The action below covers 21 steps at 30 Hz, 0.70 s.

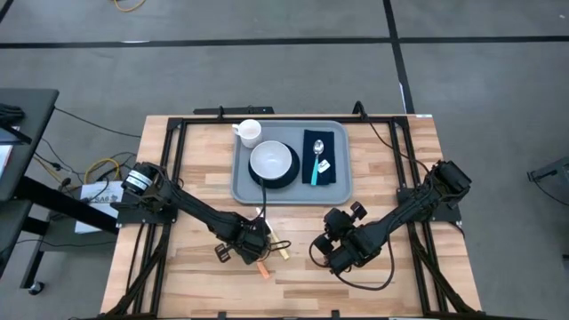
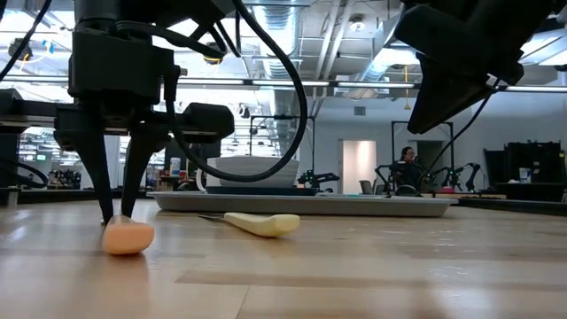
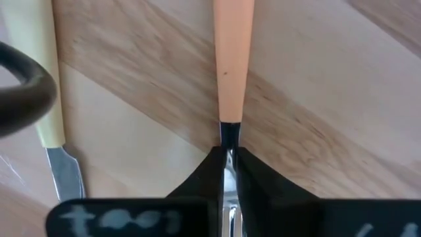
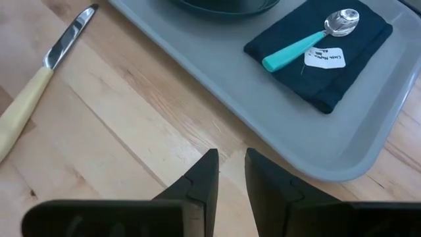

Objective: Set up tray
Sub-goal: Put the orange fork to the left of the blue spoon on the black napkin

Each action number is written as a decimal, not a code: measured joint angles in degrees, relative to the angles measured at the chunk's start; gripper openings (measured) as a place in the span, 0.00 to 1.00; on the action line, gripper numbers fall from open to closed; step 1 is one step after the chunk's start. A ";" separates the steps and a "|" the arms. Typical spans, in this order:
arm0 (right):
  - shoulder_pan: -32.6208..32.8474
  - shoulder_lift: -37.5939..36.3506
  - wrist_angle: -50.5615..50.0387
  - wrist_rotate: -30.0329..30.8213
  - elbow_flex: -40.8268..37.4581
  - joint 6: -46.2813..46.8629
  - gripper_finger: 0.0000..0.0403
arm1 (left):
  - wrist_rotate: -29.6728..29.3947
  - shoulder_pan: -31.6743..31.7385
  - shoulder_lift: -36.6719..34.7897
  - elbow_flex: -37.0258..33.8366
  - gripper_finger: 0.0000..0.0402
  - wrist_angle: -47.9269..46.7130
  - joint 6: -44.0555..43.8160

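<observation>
The light grey-blue tray (image 1: pixel 242 188) lies at the table's far middle. It carries a white cup (image 1: pixel 250 132), a white bowl (image 1: pixel 272 162) on a dark plate, and a navy napkin (image 1: pixel 331 142) with a teal-handled spoon (image 1: pixel 317 160) on top. Near the front edge, my left gripper (image 1: pixel 256 253) is shut on an orange-handled utensil (image 1: pixel 263 269). A cream-handled knife (image 1: pixel 280 252) lies flat on the wood beside it. My right gripper (image 1: pixel 331 256) hangs over bare wood, narrowly open, touching nothing; its wrist view shows the tray's (image 4: pixel 316 155) near corner. My left gripper (image 3: pixel 228 155) pinches the utensil's thin metal neck (image 3: pixel 228 135), just past where the orange handle (image 3: pixel 233 59) ends. The fingers (image 2: pixel 108 208) come from above, pointing down. The handle's free end (image 2: pixel 127 237) lies on the table. The working end is hidden under the gripper.
The knife (image 3: pixel 51 112) lies a short way from the orange handle, roughly parallel to it; its handle (image 2: pixel 261 223) points toward the near edge. Black frame rails run along both table sides. Bare wood stretches between the tray and the near edge.
</observation>
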 joint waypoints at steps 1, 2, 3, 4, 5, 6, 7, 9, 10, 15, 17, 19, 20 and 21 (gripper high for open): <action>0.00 0.00 0.04 0.06 0.00 -0.02 0.17 | -0.22 -0.06 0.09 0.70 0.02 -0.80 -0.52; 0.00 0.00 0.04 0.09 0.00 -0.02 0.17 | -0.36 -0.06 0.14 1.52 0.02 -1.73 -0.96; 0.00 0.00 0.08 0.11 0.00 -0.01 0.17 | -0.44 -0.06 0.25 2.29 0.01 -2.60 -1.15; 0.00 0.00 0.10 0.11 -0.01 0.00 0.17 | -0.68 -0.09 0.40 3.02 0.01 -3.41 -1.36; 0.00 0.00 0.12 0.11 -0.02 0.00 0.17 | -1.52 -0.33 0.58 3.72 0.02 -4.18 -1.45; 0.00 0.00 0.20 0.11 -0.02 0.00 0.17 | -3.11 -0.56 0.68 4.39 0.02 -4.52 -1.46; 0.00 0.00 0.32 0.11 -0.02 0.00 0.17 | -4.20 -0.74 0.65 4.97 0.02 -4.54 -1.41; 0.06 0.00 0.57 0.11 -0.02 -0.02 0.17 | -7.20 -1.43 0.51 6.09 0.02 -5.17 -0.92; 0.07 0.00 0.67 0.13 -0.02 0.00 0.17 | -8.33 -1.78 0.51 6.56 0.02 -5.95 -0.50; 0.07 0.00 1.16 0.15 -0.02 0.00 0.17 | -11.64 -3.10 0.49 8.54 0.02 -9.80 -0.07; 0.07 0.00 1.58 0.16 -0.02 0.16 0.17 | -14.77 -3.61 0.43 9.42 0.02 -12.29 -0.07; 0.07 0.00 2.18 0.23 -0.02 0.34 0.17 | -18.60 -4.14 0.41 10.39 0.02 -14.78 -0.07; 0.07 0.00 2.56 0.28 -0.02 0.37 0.17 | -20.37 -4.42 0.39 10.95 0.02 -15.94 -0.08; 0.07 0.00 2.79 0.30 -0.02 0.41 0.17 | -22.49 -4.68 0.35 11.57 0.02 -17.29 -0.06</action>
